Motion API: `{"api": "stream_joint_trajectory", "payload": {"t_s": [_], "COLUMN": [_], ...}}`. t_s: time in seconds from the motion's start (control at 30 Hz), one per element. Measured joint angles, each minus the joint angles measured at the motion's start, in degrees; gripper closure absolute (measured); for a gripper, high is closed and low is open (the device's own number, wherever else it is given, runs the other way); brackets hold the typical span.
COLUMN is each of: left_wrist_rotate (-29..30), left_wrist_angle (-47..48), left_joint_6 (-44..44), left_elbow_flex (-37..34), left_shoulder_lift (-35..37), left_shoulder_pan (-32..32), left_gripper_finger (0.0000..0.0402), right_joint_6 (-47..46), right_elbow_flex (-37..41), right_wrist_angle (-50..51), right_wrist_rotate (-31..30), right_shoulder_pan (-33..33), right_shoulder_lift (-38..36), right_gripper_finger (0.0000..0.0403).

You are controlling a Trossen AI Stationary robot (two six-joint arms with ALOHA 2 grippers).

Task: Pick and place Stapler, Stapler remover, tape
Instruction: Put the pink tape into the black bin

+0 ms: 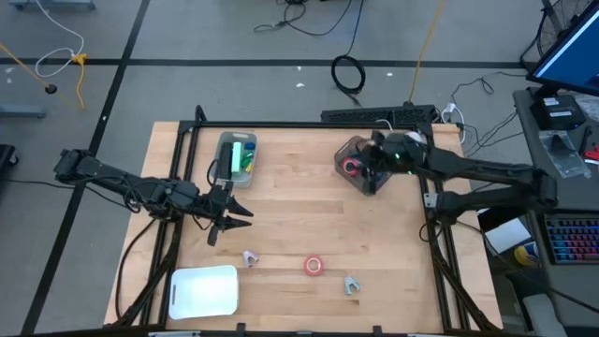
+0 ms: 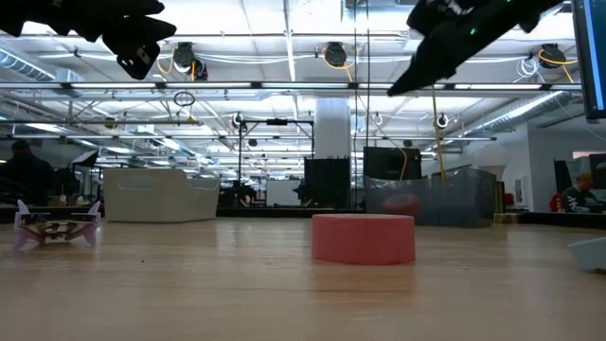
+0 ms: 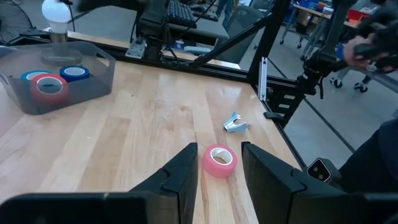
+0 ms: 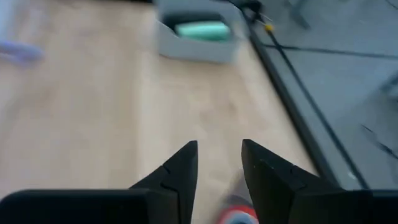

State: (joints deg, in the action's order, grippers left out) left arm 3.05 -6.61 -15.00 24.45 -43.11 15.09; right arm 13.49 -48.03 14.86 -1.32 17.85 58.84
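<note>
A red tape roll [image 1: 314, 266] lies flat on the wooden table near its front edge; it also shows in the low view [image 2: 364, 237] and the left wrist view [image 3: 219, 160]. Two staple removers [image 1: 250, 256] [image 1: 351, 285] lie on either side of it. A clear bin [image 1: 356, 173] at the back right holds red and blue tape rolls [image 3: 50, 84]. A green stapler [image 1: 245, 154] lies in a grey bin [image 1: 225, 150] at the back left. My left gripper [image 1: 241, 214] hangs open above the table's left half. My right gripper [image 1: 367, 165] is open, raised over the clear bin.
A white board [image 1: 204, 290] lies at the table's near left corner. A black frame [image 1: 435, 211] runs along the table's sides. The middle of the table [image 1: 299, 206] is bare wood. Cables and a desk with a keyboard stand beyond the right edge.
</note>
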Motion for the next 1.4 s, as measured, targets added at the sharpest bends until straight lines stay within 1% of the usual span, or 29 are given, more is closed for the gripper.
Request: {"api": "stream_joint_trajectory", "payload": {"t_s": [0.13, 0.3, 0.47, 0.6, 0.83, 0.97, 1.03, 1.17, 1.4], "left_wrist_rotate": [0.0, -0.2, -0.2, -0.2, -4.6, -5.5, -5.4, -5.2, -2.8], "left_wrist_angle": [0.0, 0.0, -0.1, -0.1, -1.0, -1.0, -1.0, -0.3, 6.5], "left_joint_6": [0.0, 0.2, 1.5, 1.8, 5.1, 5.9, 6.2, 7.4, 7.9], "left_elbow_flex": [0.0, 0.0, 0.0, 0.0, 0.0, 0.0, 0.0, 0.0, 0.0], "left_shoulder_lift": [0.0, 0.0, 0.0, 0.0, 0.0, 0.0, 0.0, 0.9, 6.4], "left_shoulder_pan": [0.0, 0.0, 0.0, 0.0, 0.0, 0.3, 0.6, 2.0, 5.2], "left_gripper_finger": [0.0275, 0.0275, 0.0275, 0.0275, 0.0275, 0.0275, 0.0275, 0.0275, 0.0275], "right_joint_6": [-5.2, -11.3, -15.5, -17.1, -17.4, -18.8, -20.4, -22.0, -25.0], "right_elbow_flex": [0.0, -0.2, -3.1, -7.4, -16.7, -20.1, -21.1, -21.9, -22.0], "right_wrist_angle": [0.0, 0.2, 0.1, 0.8, 9.1, 10.8, 10.7, 10.7, 10.0], "right_wrist_rotate": [-0.3, -3.4, -3.4, -3.4, -2.9, 0.2, 1.5, 1.6, 1.9], "right_shoulder_pan": [-9.0, -20.1, -28.0, -32.2, -35.9, -36.5, -36.7, -36.7, -36.5], "right_shoulder_lift": [-2.2, -0.8, 3.8, 9.5, 20.6, 25.8, 28.0, 30.9, 34.5], "right_gripper_finger": [0.0284, 0.0284, 0.0284, 0.0284, 0.0284, 0.0284, 0.0284, 0.0284, 0.0284]}}
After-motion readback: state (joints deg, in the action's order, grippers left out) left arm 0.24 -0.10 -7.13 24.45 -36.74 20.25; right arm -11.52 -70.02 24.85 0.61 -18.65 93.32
